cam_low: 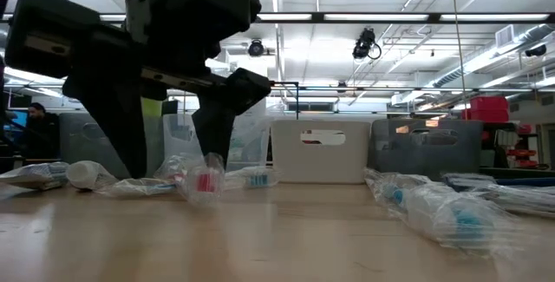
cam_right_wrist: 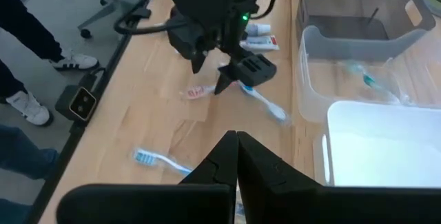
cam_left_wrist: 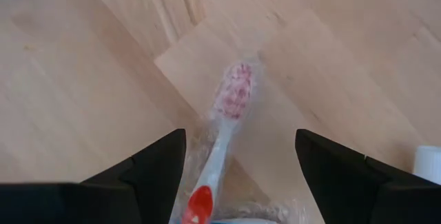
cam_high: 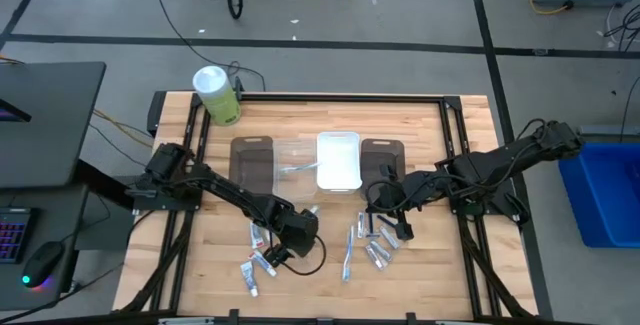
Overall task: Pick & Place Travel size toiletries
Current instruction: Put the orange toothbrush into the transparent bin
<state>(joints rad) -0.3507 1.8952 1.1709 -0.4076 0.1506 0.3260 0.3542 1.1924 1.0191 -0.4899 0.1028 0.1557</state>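
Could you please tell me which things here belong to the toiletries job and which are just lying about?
Part of the job:
- red toothbrush between the open fingers of the left tool
- blue toothbrush
- toothpaste tubes
- wrapped items beneath the right tool

Just lying about:
- green-white canister
- laptop
- mouse

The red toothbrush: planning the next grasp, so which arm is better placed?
Left. Its open claw straddles the red toothbrush; the right claw is shut and farther off.
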